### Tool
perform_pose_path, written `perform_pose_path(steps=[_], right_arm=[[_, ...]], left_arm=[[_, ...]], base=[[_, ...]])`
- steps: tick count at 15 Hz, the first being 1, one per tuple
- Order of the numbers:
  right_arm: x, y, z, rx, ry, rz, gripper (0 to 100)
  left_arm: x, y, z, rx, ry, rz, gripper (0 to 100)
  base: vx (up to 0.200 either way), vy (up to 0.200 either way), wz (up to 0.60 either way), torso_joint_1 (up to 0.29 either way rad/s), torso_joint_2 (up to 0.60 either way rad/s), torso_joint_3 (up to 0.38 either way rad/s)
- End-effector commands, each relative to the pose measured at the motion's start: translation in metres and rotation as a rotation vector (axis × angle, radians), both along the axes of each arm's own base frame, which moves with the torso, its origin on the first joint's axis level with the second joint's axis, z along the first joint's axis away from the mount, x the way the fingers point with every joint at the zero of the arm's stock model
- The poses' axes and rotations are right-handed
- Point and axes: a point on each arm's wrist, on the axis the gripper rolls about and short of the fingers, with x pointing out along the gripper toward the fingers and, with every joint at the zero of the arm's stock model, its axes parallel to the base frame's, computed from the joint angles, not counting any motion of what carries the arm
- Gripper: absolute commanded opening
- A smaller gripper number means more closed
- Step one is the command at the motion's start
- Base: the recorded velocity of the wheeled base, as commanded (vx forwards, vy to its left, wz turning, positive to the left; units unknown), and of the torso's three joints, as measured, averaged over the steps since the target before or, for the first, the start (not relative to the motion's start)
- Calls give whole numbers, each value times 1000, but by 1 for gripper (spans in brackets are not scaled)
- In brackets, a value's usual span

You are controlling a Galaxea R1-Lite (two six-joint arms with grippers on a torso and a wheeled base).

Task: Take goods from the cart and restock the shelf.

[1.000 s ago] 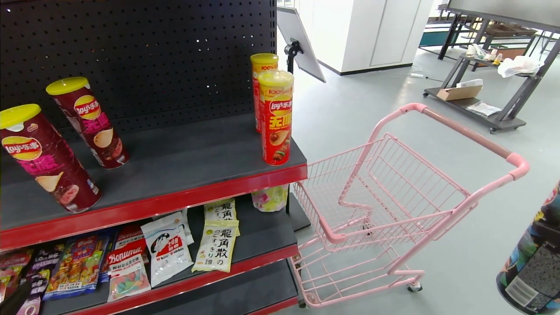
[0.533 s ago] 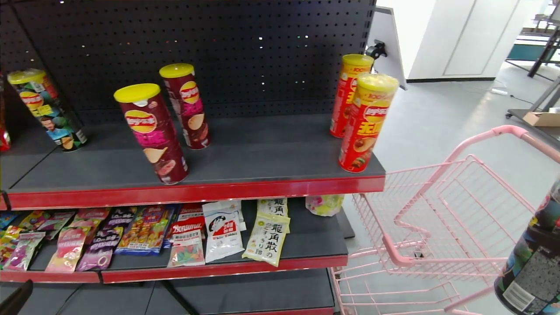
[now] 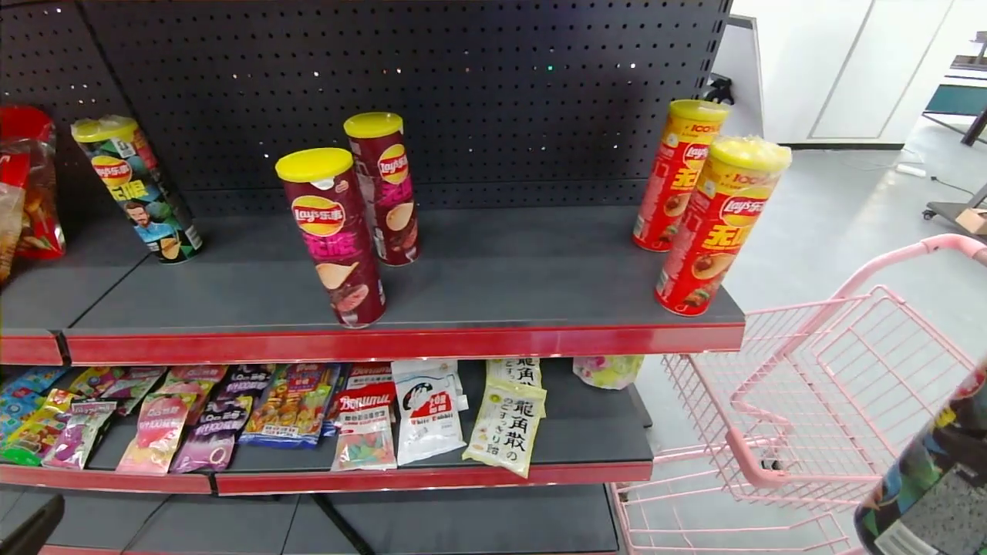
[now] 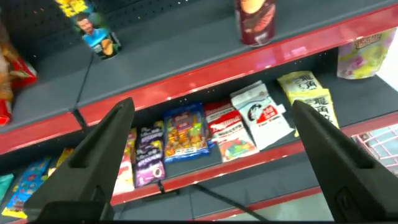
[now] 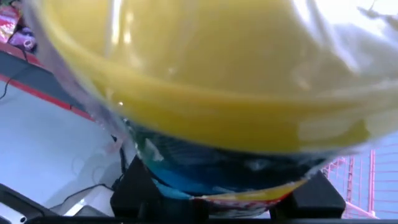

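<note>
Clamping a yellow-lidded chip can (image 3: 925,478) in the right gripper (image 5: 222,194), left gripper (image 4: 211,155) wide and empty; could topple the orange cans (image 3: 721,223) up-left of it or clip the shelf lip (image 3: 401,343) if swung low.

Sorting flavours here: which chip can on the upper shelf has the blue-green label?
The lone can at the far left, near the red bags; the maroon pair and orange-red pair lack it.
</note>
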Motion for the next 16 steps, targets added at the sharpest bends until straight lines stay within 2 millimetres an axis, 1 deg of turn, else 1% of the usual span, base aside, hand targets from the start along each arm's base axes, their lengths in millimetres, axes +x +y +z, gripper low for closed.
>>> perform_pose_path(steps=[1,3,6,8,11,16], right_arm=[[-3,-1,4,6,-49,-2,0],[-4,-1,3,-4,-55,17,0],[-16,-1,-4,23,-73,104,0],[-19,-2,-3,27,-87,110,0],[-22,-3,-3,29,-98,110,0],[-26,-1,-5,39,-98,203,0]], left_arm=[[0,0,0,0,1,1,100],[0,0,0,0,1,1,100],[0,0,0,0,0,2,100],[0,0,0,1,0,1,100],[0,0,0,1,-2,1,100],[-1,1,0,-1,-8,4,100]], base=[[0,200,0,-2,2,2],[0,200,0,2,2,5],[0,200,0,2,4,1],[0,200,0,5,2,2],[0,200,0,1,-2,1],[0,200,0,2,4,2]])
